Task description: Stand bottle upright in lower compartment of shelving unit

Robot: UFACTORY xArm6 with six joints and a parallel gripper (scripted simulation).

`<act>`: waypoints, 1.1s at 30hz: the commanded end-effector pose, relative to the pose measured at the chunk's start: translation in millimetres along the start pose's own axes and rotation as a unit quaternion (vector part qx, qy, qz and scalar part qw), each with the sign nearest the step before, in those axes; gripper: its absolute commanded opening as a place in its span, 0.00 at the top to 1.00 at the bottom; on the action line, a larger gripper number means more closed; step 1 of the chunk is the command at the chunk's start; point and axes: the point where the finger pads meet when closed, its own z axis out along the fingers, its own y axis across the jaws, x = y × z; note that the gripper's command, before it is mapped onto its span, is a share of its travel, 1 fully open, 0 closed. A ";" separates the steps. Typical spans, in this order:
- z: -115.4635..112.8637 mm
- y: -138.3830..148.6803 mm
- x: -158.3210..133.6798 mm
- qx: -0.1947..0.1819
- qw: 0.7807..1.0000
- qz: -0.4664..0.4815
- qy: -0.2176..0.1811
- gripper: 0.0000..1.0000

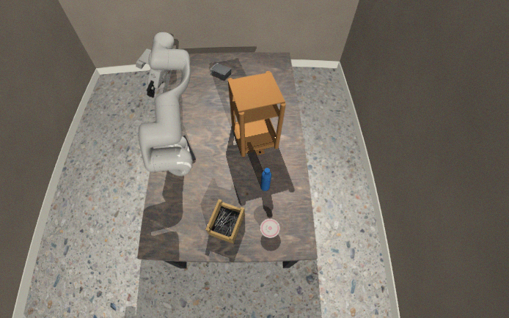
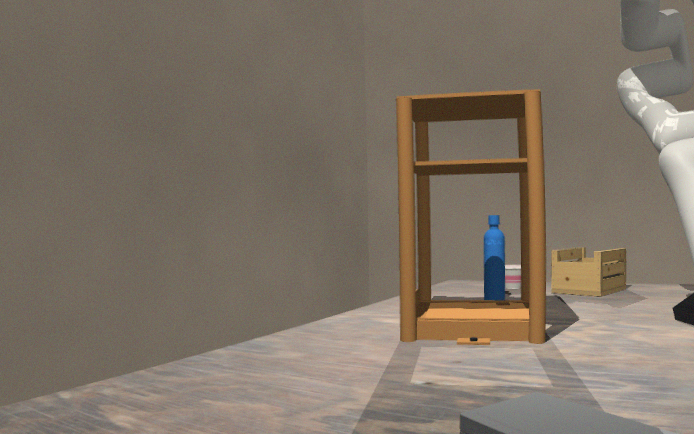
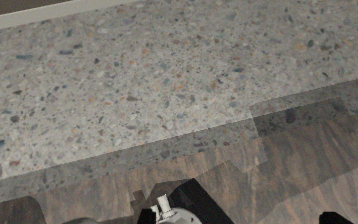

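A blue bottle (image 1: 265,179) stands upright, cap up, on the dark wooden table, a short way in front of the orange shelving unit (image 1: 256,112). In the exterior view the bottle (image 2: 493,258) shows through the open frame of the shelving unit (image 2: 470,214), beyond it. The lower compartment (image 2: 473,312) holds nothing. My gripper (image 1: 150,89) is open and empty, hanging beside the table's left edge near the far end, far from the bottle. The wrist view shows speckled floor and the table's edge.
A wooden crate (image 1: 225,220) of metal parts and a round white-and-pink container (image 1: 269,228) sit at the table's near end. A grey box (image 1: 220,70) lies at the far end behind the shelving unit. The arm's base (image 1: 166,157) stands on the table's left side.
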 end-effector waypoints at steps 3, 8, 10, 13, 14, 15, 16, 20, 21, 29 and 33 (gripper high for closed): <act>-26.3 43.8 -46.4 -0.054 0.996 0.065 0.002 0.00; -36.6 57.9 -69.8 -0.075 0.993 0.094 0.000 0.00; -43.4 66.1 -86.4 -0.088 0.990 0.113 -0.002 0.00; -53.2 76.3 -112.2 -0.107 0.984 0.142 -0.007 0.00; -56.4 79.2 -121.0 -0.113 0.982 0.152 -0.008 0.00; -59.6 81.7 -130.0 -0.119 0.980 0.162 -0.010 0.00; -62.7 84.0 -139.0 -0.125 0.977 0.171 -0.012 0.00; -74.6 90.4 -175.8 -0.146 0.967 0.209 -0.022 0.00; -77.4 91.3 -185.1 -0.151 0.964 0.219 -0.025 0.00; -93.1 90.7 -241.0 -0.177 0.945 0.273 -0.044 0.00; -102.2 85.1 -277.5 -0.190 0.930 0.308 -0.058 0.00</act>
